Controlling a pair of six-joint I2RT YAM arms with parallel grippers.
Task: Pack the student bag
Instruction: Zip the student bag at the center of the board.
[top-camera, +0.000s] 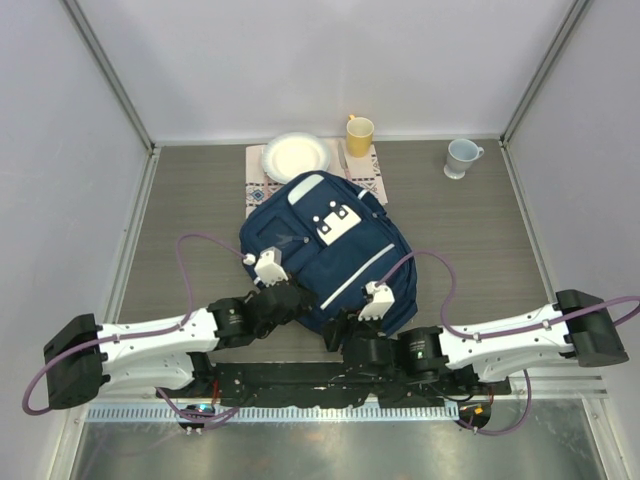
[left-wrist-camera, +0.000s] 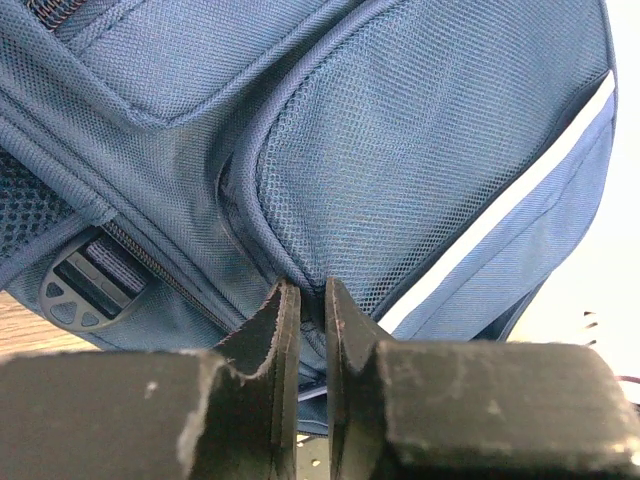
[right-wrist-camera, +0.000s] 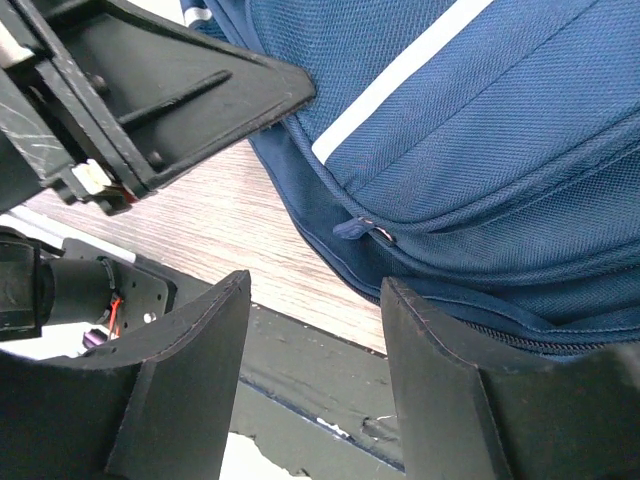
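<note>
Left gripper (left-wrist-camera: 312, 290): set at the backpack's 8 o'clock edge, jaws drawn narrow against a pocket seam; whether cloth or a zip tab is pinched cannot be told.
Backpack (top-camera: 300, 230): laid flat at the table's middle, its top towards 12 o'clock; navy woven nylon, mesh-faced pockets, white stripe, rounded soft outline.
Step in hand: judged to be opening a pocket. The pull is best kept along the zip line, with the bag steadied from the other side.
Right gripper (right-wrist-camera: 315, 290): at the bag's 5 o'clock corner, jaws spread wide, nothing between them.
Zip tab (right-wrist-camera: 352, 229): small and navy, seen just beyond the right jaws.
Plate (top-camera: 295, 157): round, white, at 12 o'clock.
</note>
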